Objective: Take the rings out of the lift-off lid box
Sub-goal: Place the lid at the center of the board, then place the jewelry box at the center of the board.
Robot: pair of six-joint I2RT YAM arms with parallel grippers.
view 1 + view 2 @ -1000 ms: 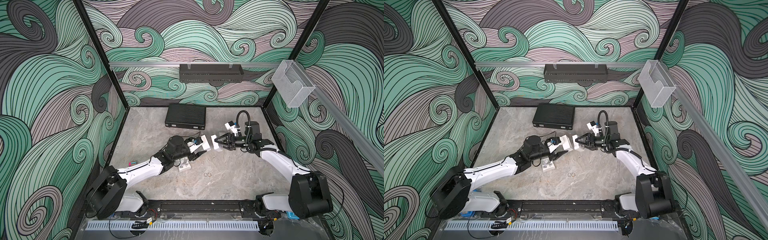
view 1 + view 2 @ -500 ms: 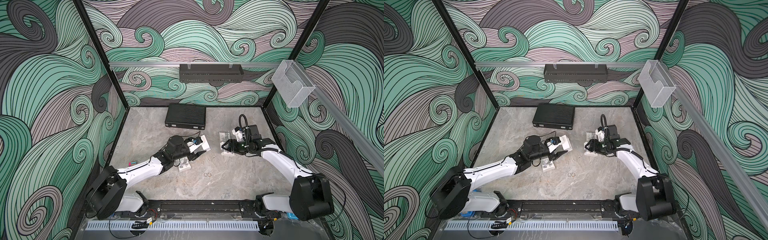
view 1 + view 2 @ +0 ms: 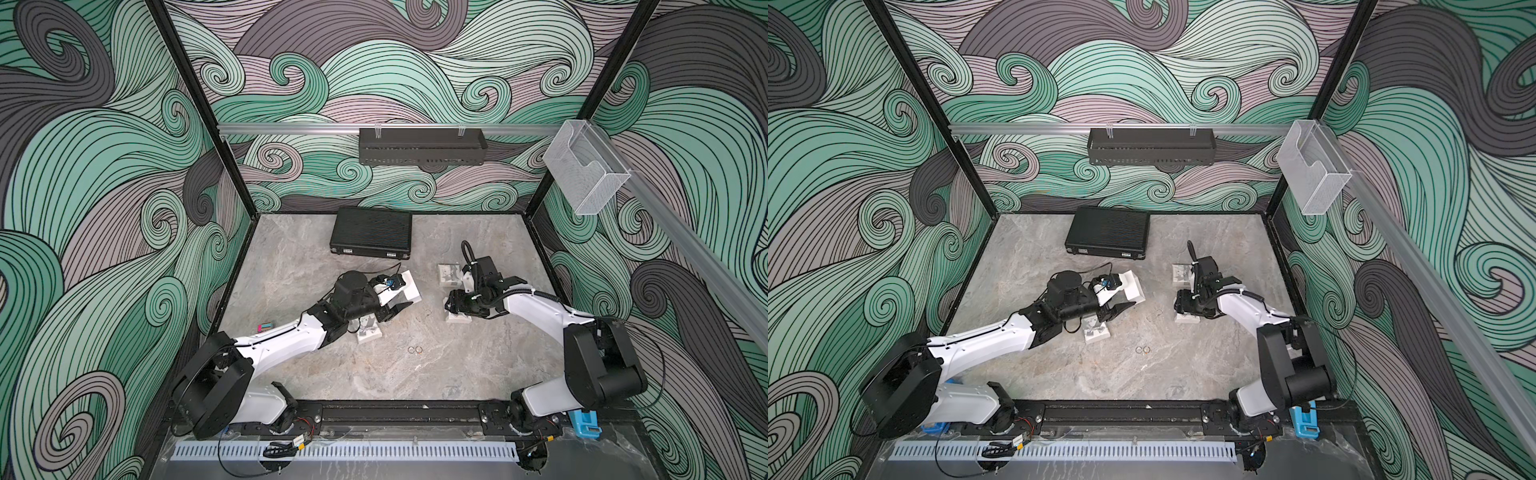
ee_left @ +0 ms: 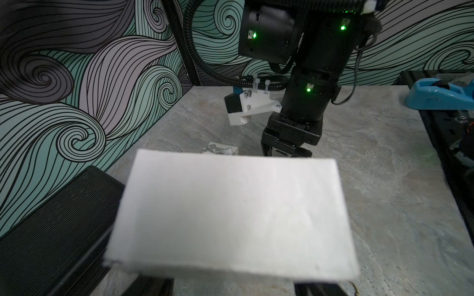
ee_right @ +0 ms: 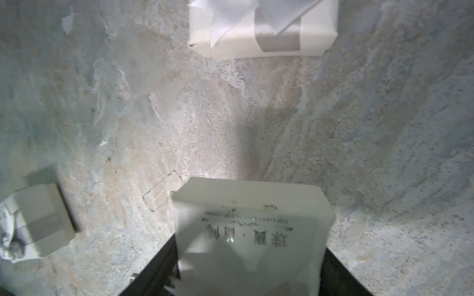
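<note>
**Surface and room.** A grey marbled tabletop [image 3: 374, 382] is enclosed by walls printed with green, grey and mauve swirls. A black base rail [image 3: 399, 409] along the near edge carries both arms. Two rings [image 3: 415, 350] lie side by side on the bare table near its centre, apart from every box, and show in both top views [image 3: 1143, 350]. Left of them and slightly farther, a ribboned white box [image 3: 368, 332] rests under the left wrist.

**Arms.** The left arm reaches from the near left corner diagonally toward the centre, forearm low. The left gripper [image 3: 404, 300] is clamped on a plain white box part [image 4: 230, 212], held clear of the table. The right arm rises from the near right corner and bends inward, wrist turned down. The right gripper [image 3: 456, 311] pinches a printed white box [image 5: 254, 225] low against the table.

**Far field.** A second ribboned box [image 3: 448, 275] sits just beyond the right gripper. Farther back, a closed black case [image 3: 371, 232] lies flat. A black rack [image 3: 422, 146] hangs on the far wall and a clear bin [image 3: 586, 166] on the right rail.
</note>
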